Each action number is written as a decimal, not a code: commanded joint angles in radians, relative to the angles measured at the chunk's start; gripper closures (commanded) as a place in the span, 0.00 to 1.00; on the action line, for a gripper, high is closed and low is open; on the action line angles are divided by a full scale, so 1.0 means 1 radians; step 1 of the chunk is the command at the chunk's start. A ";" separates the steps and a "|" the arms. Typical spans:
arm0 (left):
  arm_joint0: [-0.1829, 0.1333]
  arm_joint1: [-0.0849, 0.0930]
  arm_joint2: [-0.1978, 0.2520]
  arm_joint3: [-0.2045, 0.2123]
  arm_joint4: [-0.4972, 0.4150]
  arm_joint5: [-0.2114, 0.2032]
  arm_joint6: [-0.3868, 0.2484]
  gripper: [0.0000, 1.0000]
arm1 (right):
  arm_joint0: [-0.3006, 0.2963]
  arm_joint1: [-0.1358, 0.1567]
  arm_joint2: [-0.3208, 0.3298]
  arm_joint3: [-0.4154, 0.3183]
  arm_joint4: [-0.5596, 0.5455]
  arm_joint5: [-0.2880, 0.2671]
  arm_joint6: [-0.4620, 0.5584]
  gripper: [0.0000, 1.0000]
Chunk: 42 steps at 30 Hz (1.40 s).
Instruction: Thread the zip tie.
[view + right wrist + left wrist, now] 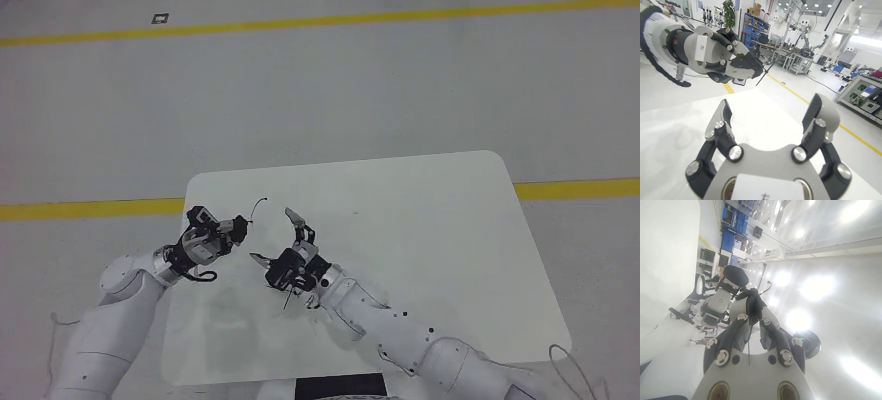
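Observation:
A thin black zip tie [256,207] is pinched in my left gripper [237,228], which is shut on it above the table's left part. One end curves up and away from the fingertips; in the left wrist view the strap [766,290] arcs out past the gripper [752,294], and its tail runs back between the fingers. My right gripper [275,237] hangs just right of the left one, open wide with nothing between its ribbed pads [811,111]. The right wrist view shows the left gripper [758,69] with the zip tie [761,80] sticking out, pointed end down, beyond my own right gripper [769,111].
The white table [430,220] has rounded corners, and both arms work near its left edge. A yellow floor line [580,187] runs behind it. A black cable [662,70] loops under the left wrist.

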 commanded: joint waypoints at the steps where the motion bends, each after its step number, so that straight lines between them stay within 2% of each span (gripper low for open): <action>1: 0.000 0.000 0.000 0.000 0.000 0.000 0.000 1.00 | -0.004 0.000 0.002 -0.006 0.000 -0.002 -0.002 0.00; 6: 0.000 0.000 0.000 0.000 0.000 0.000 0.000 1.00 | -0.008 0.000 0.001 -0.009 0.000 -0.003 -0.040 0.00; 11: 0.000 0.000 0.000 0.000 0.000 0.000 0.000 1.00 | 0.012 -0.008 -0.026 -0.001 0.000 0.009 -0.046 0.00; 12: 0.000 0.000 0.000 0.000 0.000 0.000 0.000 1.00 | 0.016 -0.010 -0.031 0.001 0.000 0.014 -0.044 0.04; 13: 0.000 0.000 0.000 0.000 0.000 0.000 0.000 1.00 | 0.019 -0.012 -0.037 0.003 0.000 0.019 -0.042 0.34; 14: 0.000 0.000 0.000 0.000 0.000 0.000 0.000 1.00 | 0.023 -0.014 -0.044 0.006 0.000 0.024 -0.040 0.45; 15: 0.000 0.000 0.000 0.000 0.000 0.000 0.000 1.00 | 0.026 -0.016 -0.049 0.009 0.000 0.027 -0.039 0.51; 17: 0.000 0.000 0.000 0.000 0.000 0.000 0.000 1.00 | 0.032 -0.021 -0.059 0.018 0.000 0.034 -0.035 0.56; 21: 0.003 -0.003 0.008 -0.012 -0.012 0.010 0.027 1.00 | 0.038 -0.027 -0.067 0.029 0.000 0.049 -0.028 0.60; 30: 0.005 -0.005 0.008 -0.010 -0.037 0.026 0.024 1.00 | 0.046 -0.034 -0.074 0.041 0.000 0.078 -0.028 0.69; 42: 0.004 -0.006 0.009 -0.007 -0.047 0.032 0.020 1.00 | 0.046 -0.038 -0.075 0.042 0.000 0.102 -0.035 0.74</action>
